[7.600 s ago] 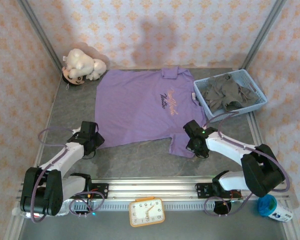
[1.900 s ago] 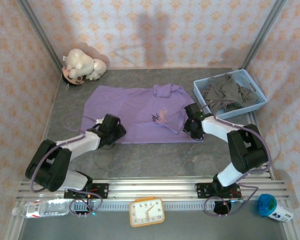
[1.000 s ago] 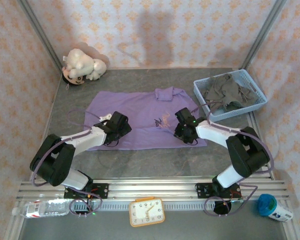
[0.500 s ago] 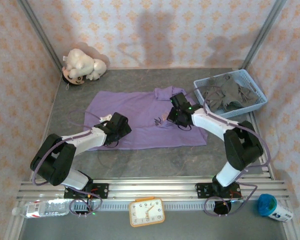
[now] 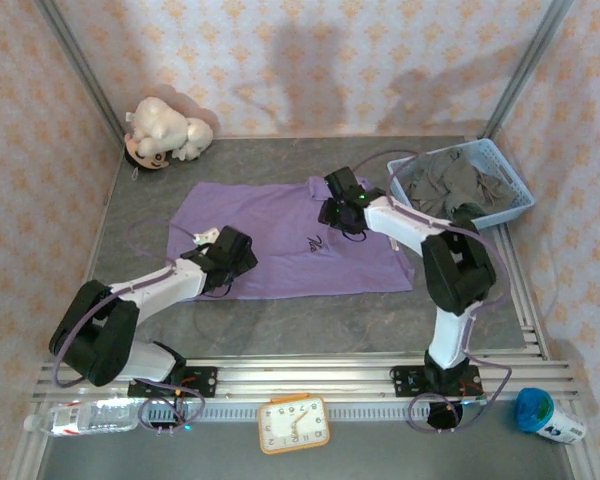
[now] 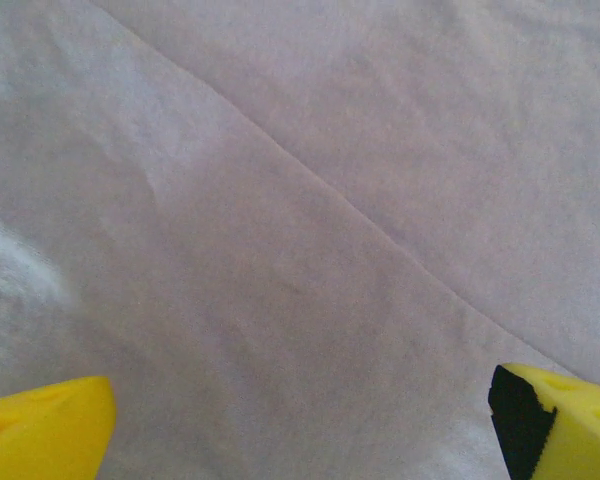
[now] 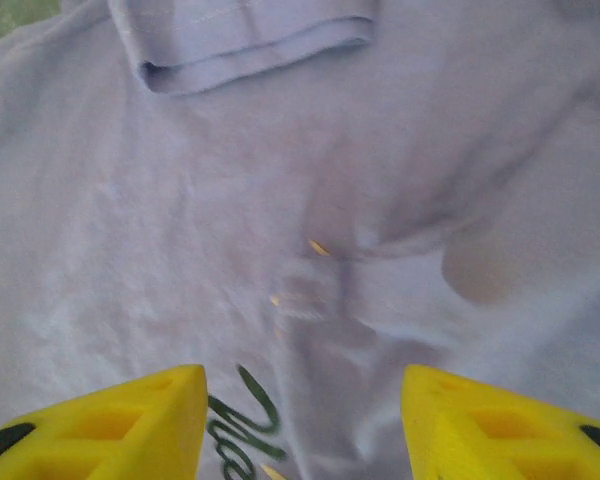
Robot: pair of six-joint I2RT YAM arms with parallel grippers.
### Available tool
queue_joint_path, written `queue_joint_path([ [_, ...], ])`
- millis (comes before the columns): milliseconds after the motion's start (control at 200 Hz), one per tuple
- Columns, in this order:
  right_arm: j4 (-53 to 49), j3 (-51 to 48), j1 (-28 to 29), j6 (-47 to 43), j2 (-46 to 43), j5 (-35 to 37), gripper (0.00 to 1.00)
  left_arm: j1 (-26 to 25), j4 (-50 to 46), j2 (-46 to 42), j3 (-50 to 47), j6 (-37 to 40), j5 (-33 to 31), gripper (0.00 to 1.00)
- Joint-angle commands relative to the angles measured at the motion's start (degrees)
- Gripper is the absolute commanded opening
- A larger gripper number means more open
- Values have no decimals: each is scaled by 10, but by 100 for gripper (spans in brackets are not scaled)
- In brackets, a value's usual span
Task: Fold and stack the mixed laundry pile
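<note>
**Lilac shirt spread flat, both grippers open over it**

The right gripper (image 7: 300,425) is seen with its yellow fingers apart and nothing pinched, just below the far sleeve of the lilac-purple soft cloth shirt (image 5: 270,215). The left gripper (image 6: 300,430) is held wide open over the shirt's near left part. The shirt is spread mid-table. It is judged light, limp and apt to slide, so it is best pinched at a hemmed edge or corner. The dark grey-olive cloth shirt (image 5: 445,185) is seen bunched in the light blue lattice plastic basket (image 5: 518,178).

Shirt (image 5: 270,215) centre; basket (image 5: 520,190) right of it, second shirt (image 5: 450,180) inside; plush toy (image 5: 165,130) behind-left.
</note>
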Motion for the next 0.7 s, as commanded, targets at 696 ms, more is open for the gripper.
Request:
queue_joint_path([
  [696, -57, -241, -30, 51, -177, 18, 58, -39, -115, -35, -8, -35, 18, 96],
])
